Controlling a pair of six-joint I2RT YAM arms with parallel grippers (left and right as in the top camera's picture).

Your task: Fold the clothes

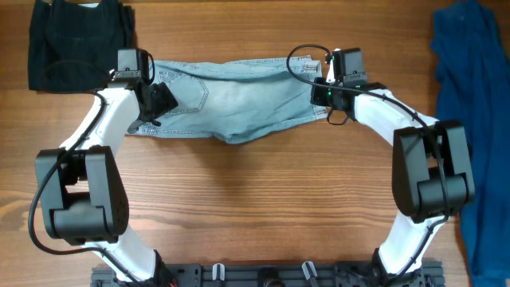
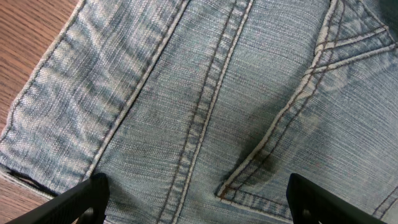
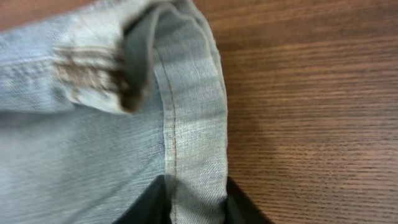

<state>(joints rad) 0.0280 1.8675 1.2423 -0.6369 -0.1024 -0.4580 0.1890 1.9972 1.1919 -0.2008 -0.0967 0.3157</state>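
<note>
A brown wood-grain worktop (image 1: 255, 207) fills all three views. The denim shorts (image 1: 239, 100) lie flat and stretched sideways on it, spanning the gap between my two tools: one end is under my left tool (image 1: 159, 100), the other reaches my right tool (image 3: 196, 205).

My left tool is spread wide. In its wrist view only the two black fingertips (image 2: 84, 199) show, one in each lower corner, with bare denim filling the space between them. Directly ahead of that tool runs a double line of orange-brown stitching, and toward its right finger is the pointed corner of a stitched pocket (image 2: 249, 174). Off its left finger the cloth ends in a hemmed edge, with wood beyond. I cannot tell whether the fingertips touch the denim or hover just above it.

My right tool is closing on the shorts. Its fingers (image 3: 149, 202) stand close together with a narrow hemmed strip (image 3: 193, 143) running between them. Ahead of this tool the strip curls over into a raised fold, beside a patch of brownish stitching. To the tool's right there is only bare wood.

Farther out, a black garment (image 1: 80, 40) lies beyond my left tool at the far corner, close to the shorts. A dark blue garment (image 1: 470, 119) lies well apart, outward of my right tool.
</note>
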